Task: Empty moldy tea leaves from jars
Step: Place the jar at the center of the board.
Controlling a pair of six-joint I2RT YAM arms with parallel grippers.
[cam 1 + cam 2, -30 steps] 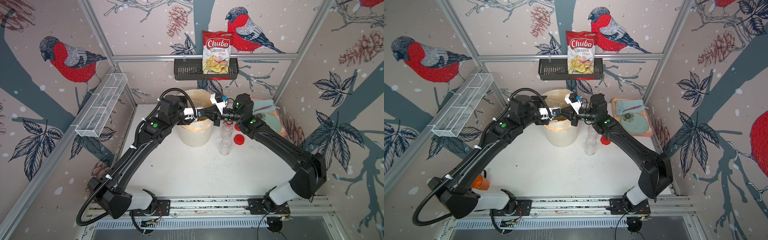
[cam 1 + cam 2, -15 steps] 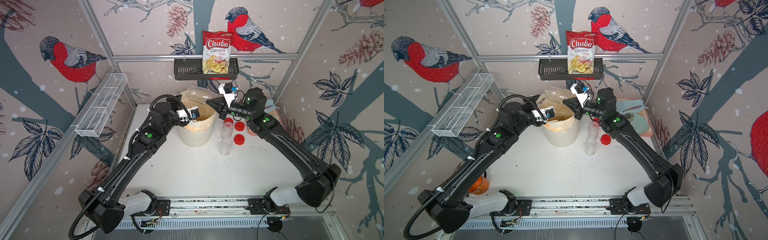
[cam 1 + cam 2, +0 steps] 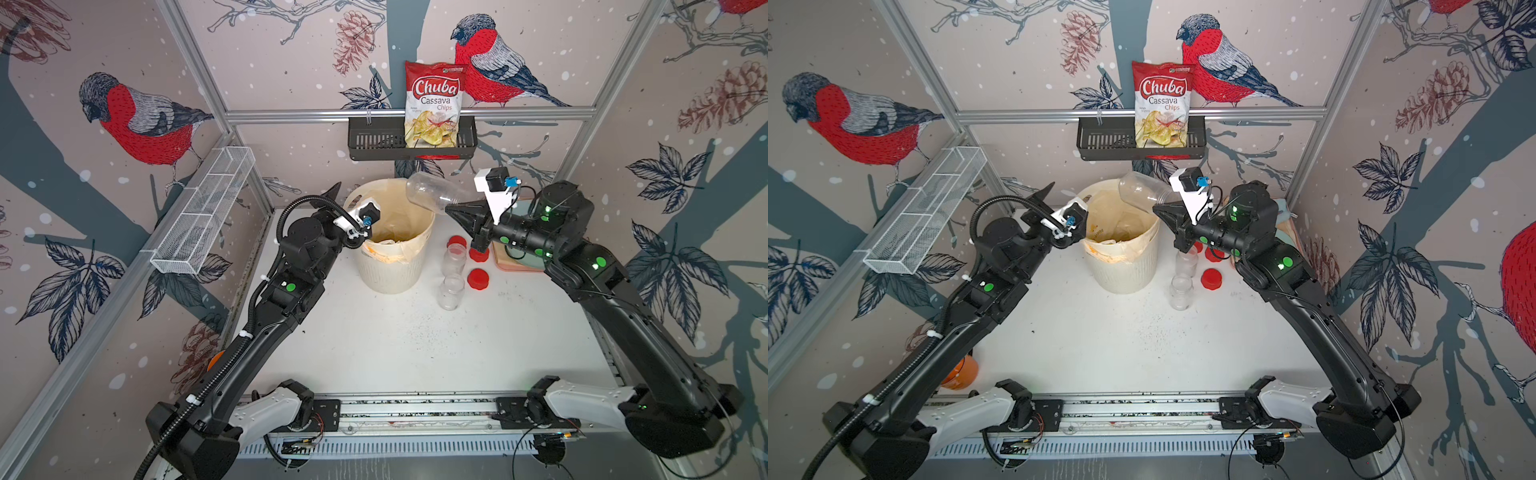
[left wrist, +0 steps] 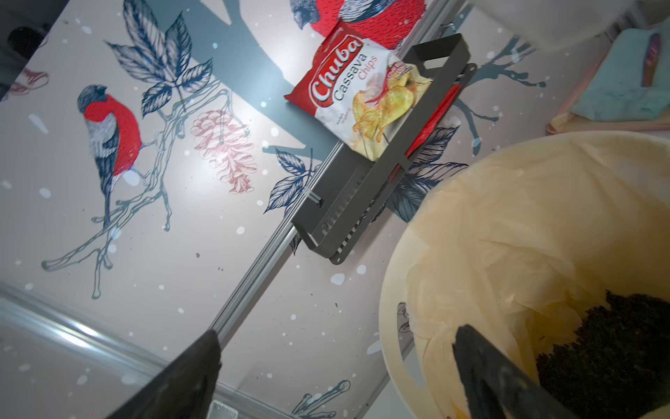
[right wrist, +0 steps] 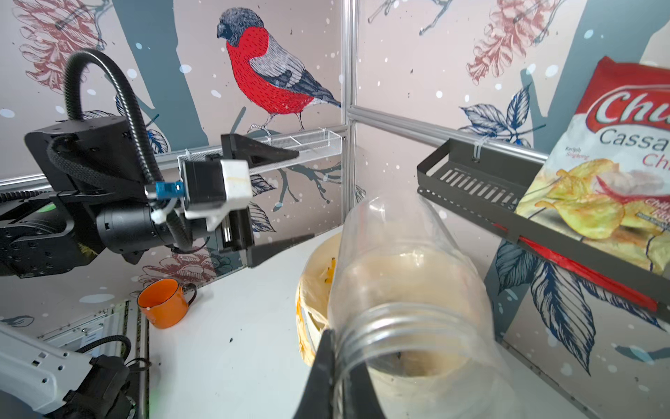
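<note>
L hand (image 4: 337, 332) is hanging spread wide apart by the left rim of the white bin (image 3: 390, 274), dark tea leaves (image 4: 616, 344) lying in its liner (image 4: 544, 225). Above its far rim a clear jar (image 3: 428, 193) is hanging tilted, R hand (image 3: 451, 208) clamping its threaded mouth; it's looking empty, prob. light, slick, thin-walled, so that stiff neck seems the safest hold. On the tabletop (image 3: 415, 345) just right, two more jars (image 3: 454, 257) are standing lidless, red lids (image 3: 478, 277) beside.
</note>
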